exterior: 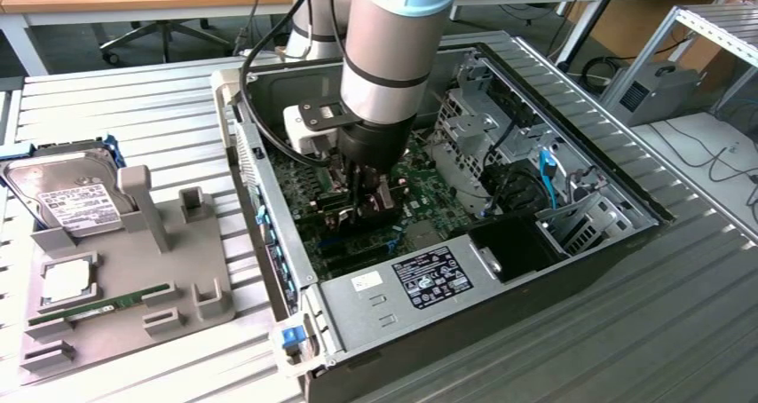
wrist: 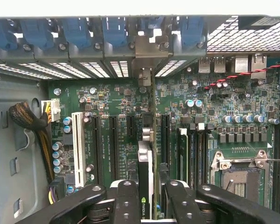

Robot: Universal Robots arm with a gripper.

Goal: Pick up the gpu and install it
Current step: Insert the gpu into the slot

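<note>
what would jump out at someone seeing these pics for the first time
The arm plunging into the open PC case at the centre of the exterior view. In the wrist view the gpu stands on edge between the gripper's jaws, over the green motherboard and its slots. At the exterior view's left, a grey holder carries a hard drive and a RAM stick.

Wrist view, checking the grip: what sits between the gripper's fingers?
The gpu, edge-on, stands between the fingers over the motherboard slots, in the wrist view.
</note>
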